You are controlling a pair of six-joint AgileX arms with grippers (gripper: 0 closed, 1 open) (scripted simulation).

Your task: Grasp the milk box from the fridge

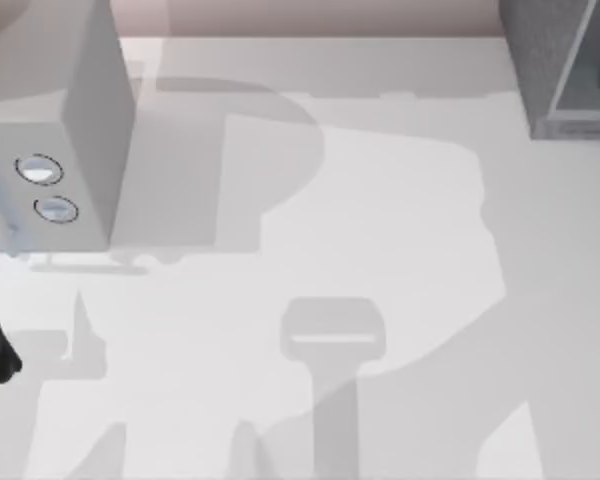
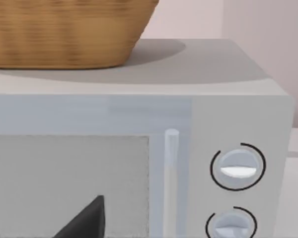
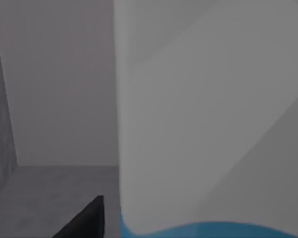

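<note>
A pale counter carries the fridge at its far right. Inside, the milk box stands just before the right end effector; its opening I cannot tell. Light, crushable carton: hold the flat sides, gently.

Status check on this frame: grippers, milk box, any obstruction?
Right gripper finger close beside milk box, inside fridge. Left gripper finger faces the two-dial box. No obstruction seen.

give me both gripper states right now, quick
Left gripper: at the front of the grey box with two dials; state cannot be told.
Right gripper: close against the milk box; state cannot be told.
</note>
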